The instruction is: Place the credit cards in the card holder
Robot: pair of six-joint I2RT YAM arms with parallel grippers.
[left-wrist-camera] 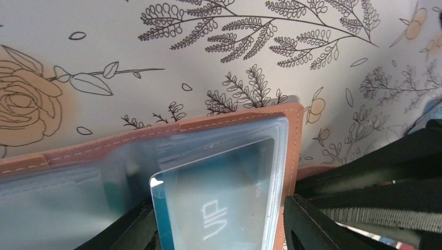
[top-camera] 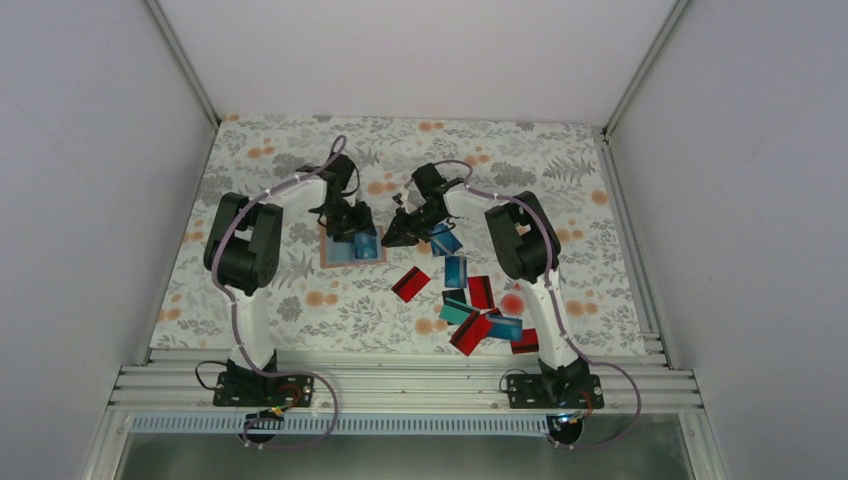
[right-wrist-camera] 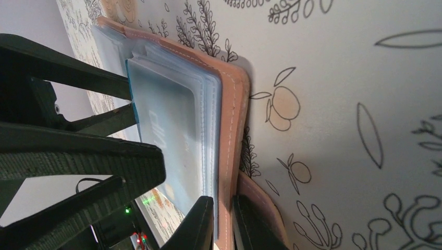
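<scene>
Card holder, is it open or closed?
Open: the card holder lies spread flat, its clear plastic pockets showing, with a teal card among them.

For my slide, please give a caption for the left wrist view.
Teal card partly inside the tan card holder, between fingers of the left end effector.

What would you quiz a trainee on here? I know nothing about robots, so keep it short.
1. True or false: the right gripper pinches the card holder at its edge.
2. The card in the holder is: A red, B teal, C yellow?
3. Fill in: the loose cards lie on the robot's ___ side.
Key: 1 true; 2 B; 3 right.
</scene>
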